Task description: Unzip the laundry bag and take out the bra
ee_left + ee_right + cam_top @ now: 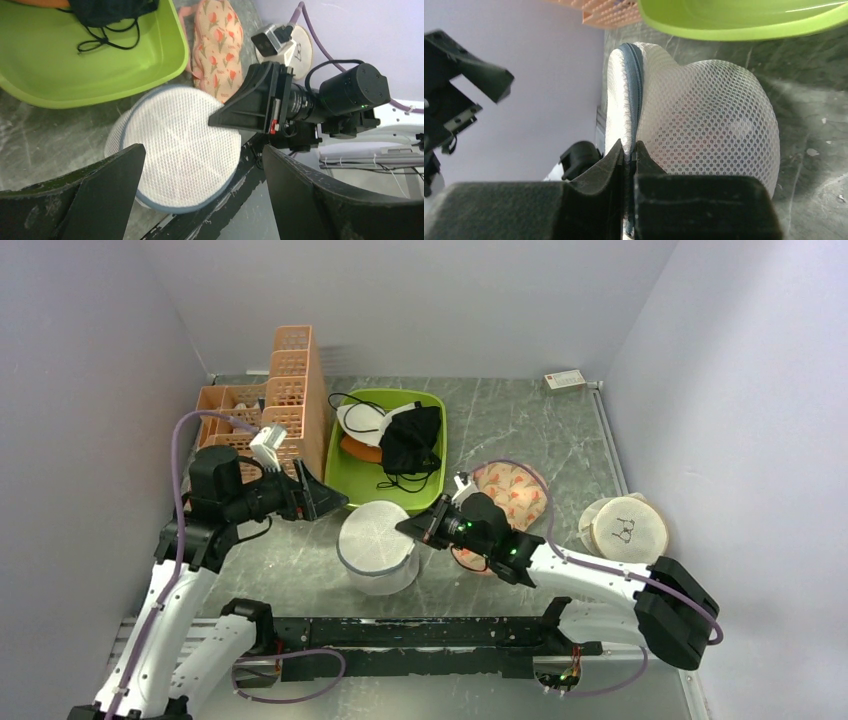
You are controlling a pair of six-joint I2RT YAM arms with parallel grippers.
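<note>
The laundry bag, a round white mesh pouch with a grey-blue zip round its rim, stands on the table near the front. My right gripper is shut on the bag's zip rim at its right side. In the right wrist view the fingertips pinch the zip line. My left gripper is open and empty, up and left of the bag. In the left wrist view the bag lies below its spread fingers. The bra is hidden; only a faint pinkish tint shows through the mesh.
A green tub behind the bag holds a black garment and a white-cupped one. Orange baskets stand at the back left. A peach floral item and a cream pouch lie to the right.
</note>
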